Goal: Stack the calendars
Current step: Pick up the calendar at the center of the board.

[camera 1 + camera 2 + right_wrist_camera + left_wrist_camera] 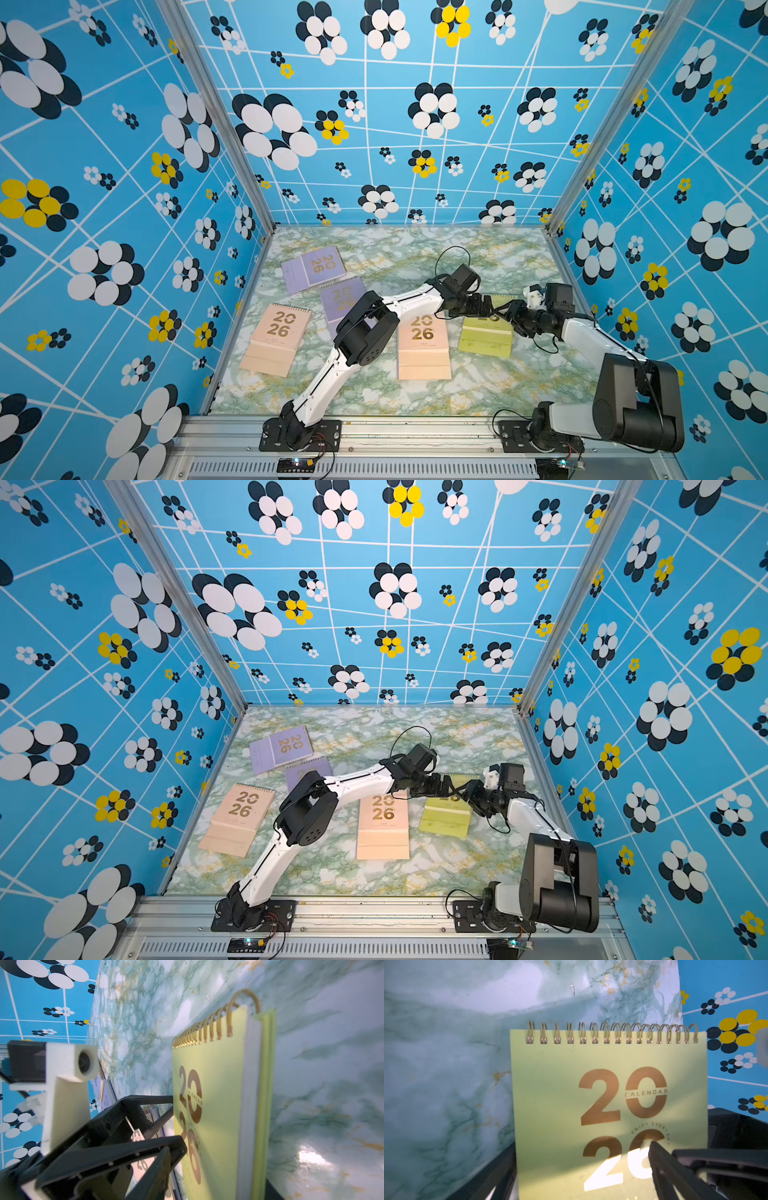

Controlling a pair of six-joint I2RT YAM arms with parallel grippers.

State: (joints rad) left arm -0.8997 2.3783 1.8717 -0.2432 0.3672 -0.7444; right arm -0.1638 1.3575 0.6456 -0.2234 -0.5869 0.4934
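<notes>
The yellow-green calendar (486,338) (550,1088) (218,1068) lies at the right of the marble table, with both grippers at its far, spiral-bound end. My left gripper (484,309) (581,1174) is open, its fingers straddling the cover. My right gripper (505,311) (227,1167) is closing on the yellow-green calendar, one finger on the cover and the other beneath. A peach calendar (423,349) lies in the middle, a lavender edge showing under it. Another peach calendar (276,338) lies left. Two lavender calendars (313,268) (343,299) lie behind, the nearer partly hidden by my left arm.
The marble table (457,257) is boxed in by blue flowered walls (124,208) on three sides, with an aluminium rail (415,428) along the front. My left arm (374,316) stretches across the middle towards the right. The right arm's base (517,435) stands at the front right.
</notes>
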